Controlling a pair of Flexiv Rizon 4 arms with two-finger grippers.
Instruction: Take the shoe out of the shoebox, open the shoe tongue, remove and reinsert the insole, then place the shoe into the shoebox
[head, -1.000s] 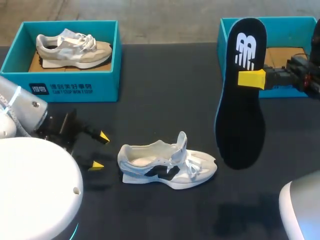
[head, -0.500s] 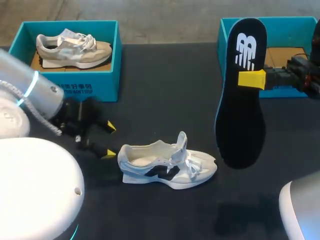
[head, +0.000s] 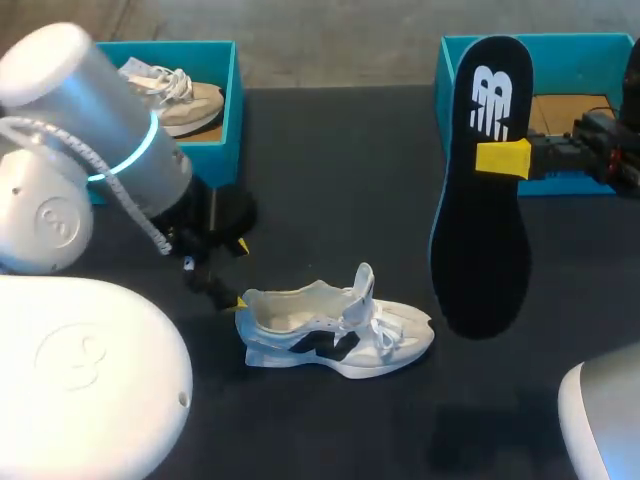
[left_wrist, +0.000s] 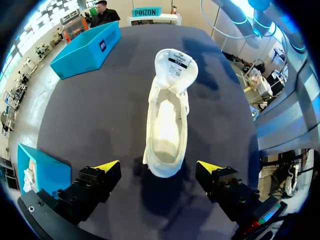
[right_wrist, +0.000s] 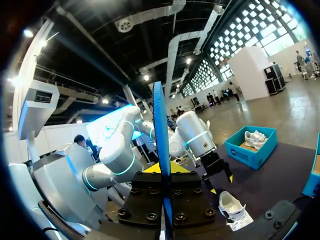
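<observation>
Insole (head: 480, 190) is being gripped upright by the right gripper (head: 503, 158); white sneaker (head: 335, 333) is being flanked at the heel, untouched, by the open left gripper (left_wrist: 158, 165).

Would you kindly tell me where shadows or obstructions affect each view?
Head view: the left arm blocks most of the left shoebox. Left wrist view: the shoe throws a dark shadow at its heel. Right wrist view: the insole, edge-on, crosses the middle.
</observation>
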